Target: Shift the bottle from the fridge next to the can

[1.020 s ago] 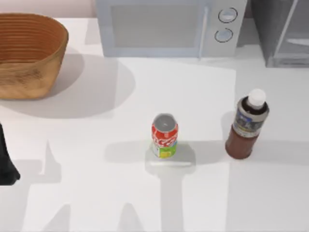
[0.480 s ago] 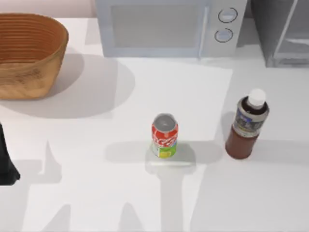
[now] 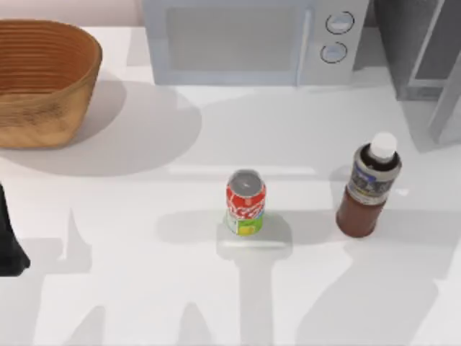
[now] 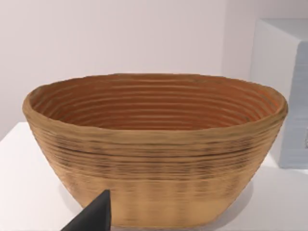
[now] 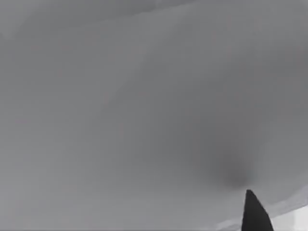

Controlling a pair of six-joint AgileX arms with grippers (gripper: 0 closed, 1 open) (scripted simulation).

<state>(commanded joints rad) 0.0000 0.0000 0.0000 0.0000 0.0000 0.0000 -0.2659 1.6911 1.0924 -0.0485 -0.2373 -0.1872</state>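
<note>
Bottle (image 3: 369, 186) upright on desk (image 3: 144, 288) right of can (image 3: 245, 202), well apart, fridge (image 3: 421, 50) door ajar, lettering unreadable; left arm (image 3: 9, 238) parked at left edge, claw state untellable.

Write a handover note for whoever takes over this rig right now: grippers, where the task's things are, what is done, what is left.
Left arm: parked at the table's left edge, near the basket.
Right gripper: a dark fingertip shows in the right wrist view against a grey surface.
Bottle: upright on the table, to the right of the can, with a clear gap between them.
Fridge door: swung open at the back right.
Done: fridge door open.
Left: possibly move the bottle closer to the can.
</note>
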